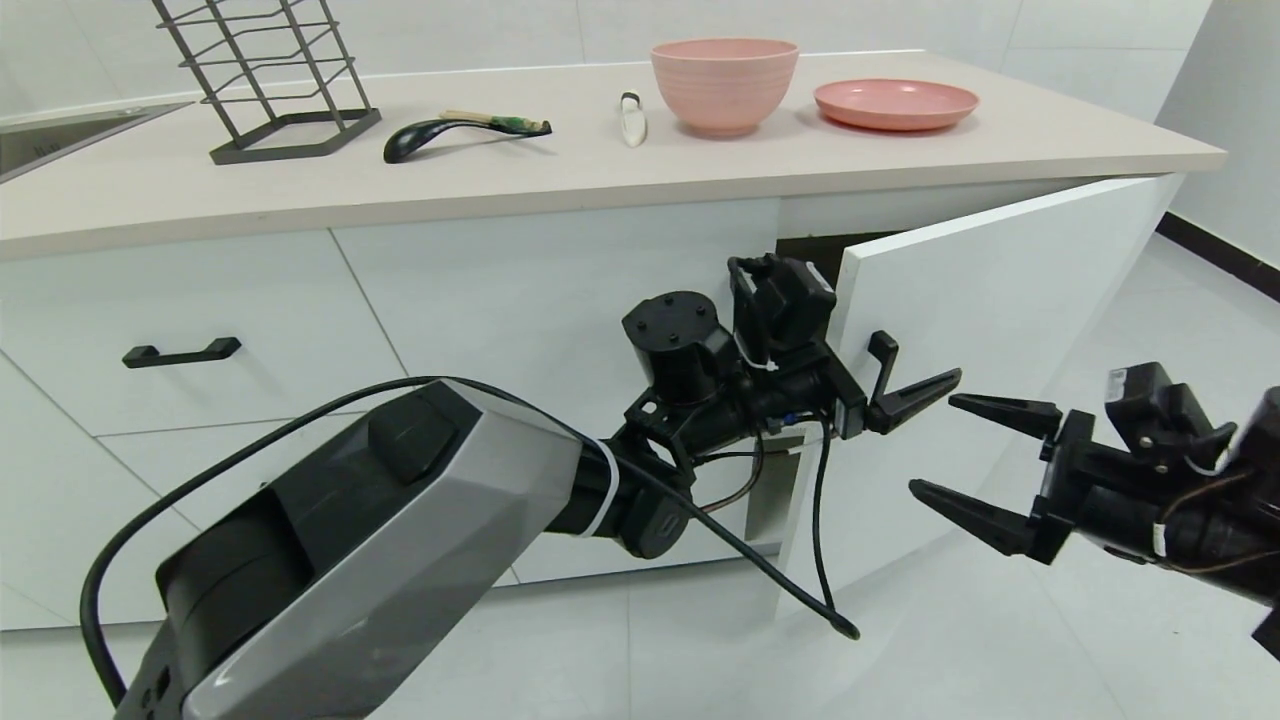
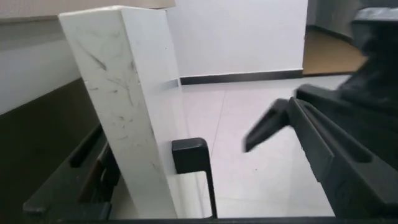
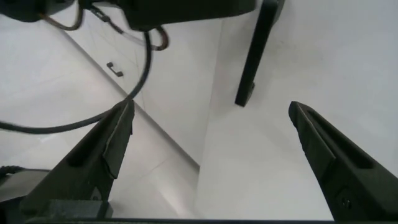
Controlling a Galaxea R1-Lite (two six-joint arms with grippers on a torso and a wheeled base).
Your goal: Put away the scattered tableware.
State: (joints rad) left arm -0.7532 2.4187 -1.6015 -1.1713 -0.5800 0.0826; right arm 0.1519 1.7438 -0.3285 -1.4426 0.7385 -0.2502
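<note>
The left fingers (image 1: 915,393) are spread at the free edge of the open cabinet door (image 1: 1010,290). One lies in front of the panel, just beside the black door handle (image 1: 883,360). The other is behind the panel, so the door's edge stands between them, and I can't tell whether either one touches it. The right fingers (image 1: 1000,410) gape wide with nothing in them. Their tips point at the left fingers, close by and in front of the same door.

All the tableware sits on the worktop (image 1: 600,175), well above both pairs of fingers. A pink bowl (image 1: 724,85) is up beyond the left fingers, with a pink plate (image 1: 895,103) beside it. A white spoon (image 1: 632,118) lies on the bowl's other side. Farther along are a black spoon (image 1: 440,135) with chopsticks (image 1: 495,121) at its handle, then a wire rack (image 1: 275,80).
</note>
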